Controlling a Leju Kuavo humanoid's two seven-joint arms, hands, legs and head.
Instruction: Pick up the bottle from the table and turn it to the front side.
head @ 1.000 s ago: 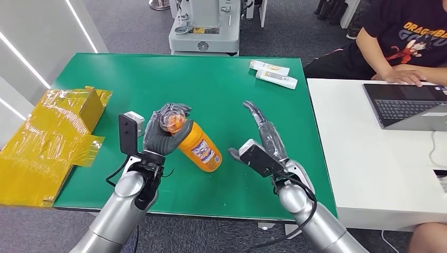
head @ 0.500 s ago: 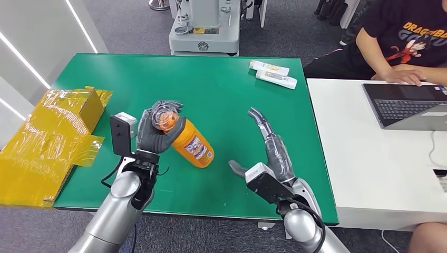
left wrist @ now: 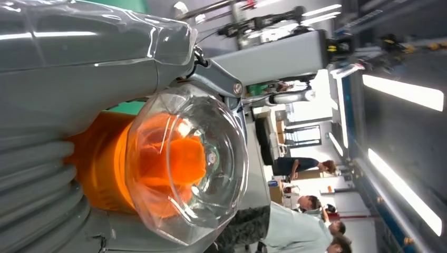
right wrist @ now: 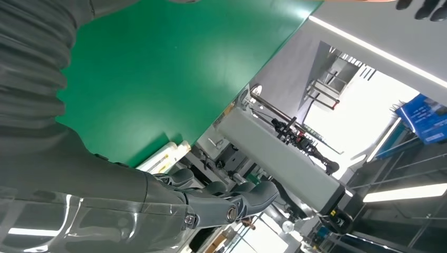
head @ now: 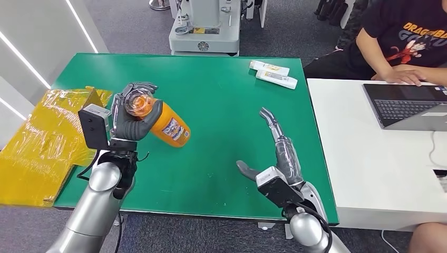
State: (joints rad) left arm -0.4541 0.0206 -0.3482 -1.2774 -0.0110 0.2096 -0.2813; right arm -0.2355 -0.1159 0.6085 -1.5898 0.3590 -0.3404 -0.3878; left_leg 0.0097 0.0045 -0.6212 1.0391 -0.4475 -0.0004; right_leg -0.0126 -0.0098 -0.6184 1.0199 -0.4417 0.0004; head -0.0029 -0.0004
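The orange bottle (head: 167,125) is being held up over the left part of the green table (head: 226,105), tipped on its side, clear cap (left wrist: 187,163) away from the robot. It is being gripped near the cap by the left hand (head: 129,116). The right hand (head: 279,153) is being kept spread wide with nothing in it, well apart.

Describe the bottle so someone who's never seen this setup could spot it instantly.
Start at the green table and go to its left side, by the crinkled yellow wrapping. There the left robot hand holds the bottle tilted by its neck. It is the one orange item, with a clear domed cap, unlike the two pale tubes at the far edge.
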